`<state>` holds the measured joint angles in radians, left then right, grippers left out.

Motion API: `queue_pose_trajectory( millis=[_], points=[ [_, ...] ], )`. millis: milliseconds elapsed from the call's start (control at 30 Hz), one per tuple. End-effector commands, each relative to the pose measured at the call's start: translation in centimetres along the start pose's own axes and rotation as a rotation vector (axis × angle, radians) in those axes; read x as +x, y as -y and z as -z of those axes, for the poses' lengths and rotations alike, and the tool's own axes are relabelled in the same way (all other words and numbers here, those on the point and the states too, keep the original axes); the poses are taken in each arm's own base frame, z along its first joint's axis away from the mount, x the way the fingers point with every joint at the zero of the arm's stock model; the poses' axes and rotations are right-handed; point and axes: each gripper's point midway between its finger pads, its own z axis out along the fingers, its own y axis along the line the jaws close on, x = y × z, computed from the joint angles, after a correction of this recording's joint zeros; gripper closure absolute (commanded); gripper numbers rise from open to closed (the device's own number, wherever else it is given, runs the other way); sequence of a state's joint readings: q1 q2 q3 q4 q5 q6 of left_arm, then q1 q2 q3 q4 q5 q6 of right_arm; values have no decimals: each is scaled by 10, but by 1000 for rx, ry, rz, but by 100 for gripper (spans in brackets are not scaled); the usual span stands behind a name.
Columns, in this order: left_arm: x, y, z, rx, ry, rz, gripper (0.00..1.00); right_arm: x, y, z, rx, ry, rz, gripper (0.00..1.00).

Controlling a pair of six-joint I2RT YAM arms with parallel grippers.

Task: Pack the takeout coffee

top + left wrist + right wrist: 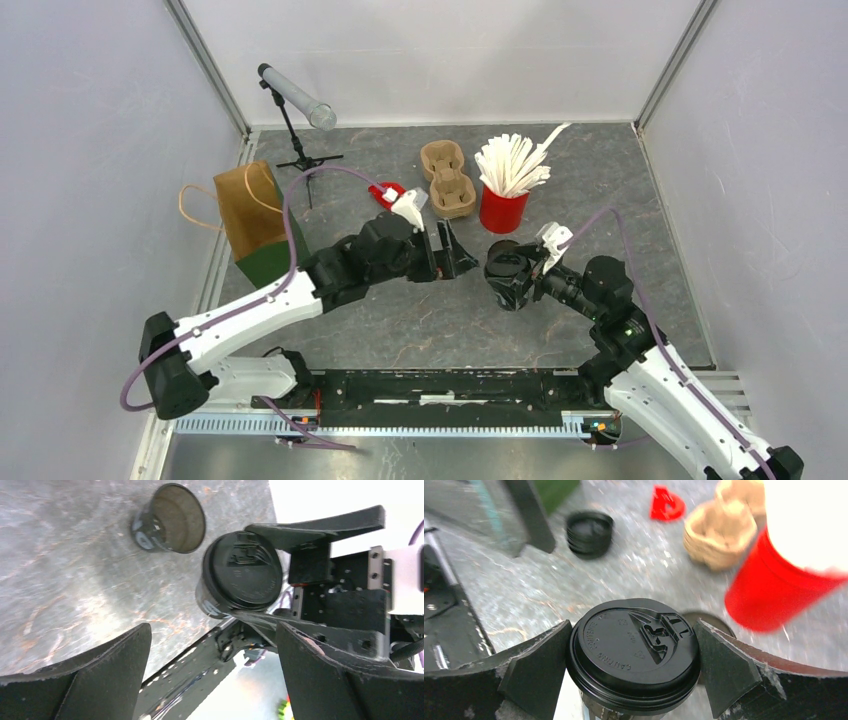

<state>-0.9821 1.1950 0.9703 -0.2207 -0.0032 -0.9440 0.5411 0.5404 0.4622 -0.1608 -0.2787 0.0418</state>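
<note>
A black takeout coffee cup with a black lid on it sits between the fingers of my right gripper, which is shut on its sides just below the lid. From above, the cup is at table centre. My left gripper is just left of it, open and holding nothing. In the left wrist view the lidded cup is beyond my wide-apart left fingers. A second black cup, open and without a lid, is behind it. A stack of black lids lies on the table.
A brown pulp cup carrier and a red cup of white stirrers stand at the back centre. A brown paper bag lies at the left. A small red object and a tripod with a grey tube are behind my left arm.
</note>
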Motion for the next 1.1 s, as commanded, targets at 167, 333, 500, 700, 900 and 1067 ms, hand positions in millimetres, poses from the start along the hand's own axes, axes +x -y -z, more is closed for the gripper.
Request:
queue_pose_trajectory(
  millis=[167, 333, 500, 700, 900, 1067],
  points=[
    [-26, -30, 63, -147, -41, -181, 0, -77, -49, -2, -294, 475, 285, 2],
    [-26, -15, 65, -66, -91, -220, 1, -70, -66, -6, -402, 495, 449, 2],
    [-20, 6, 52, 52, -138, -198, 2, -73, -86, 9, -467, 644, 572, 2],
    [-18, 16, 40, 144, -150, -189, 10, -70, -92, 10, -478, 662, 572, 2],
    [-9, 11, 28, 168, -196, -245, 14, -68, -94, 13, -482, 664, 565, 2],
    [-2, 14, 19, 210, -229, -247, 19, -64, -94, 8, -486, 641, 553, 2]
  ],
)
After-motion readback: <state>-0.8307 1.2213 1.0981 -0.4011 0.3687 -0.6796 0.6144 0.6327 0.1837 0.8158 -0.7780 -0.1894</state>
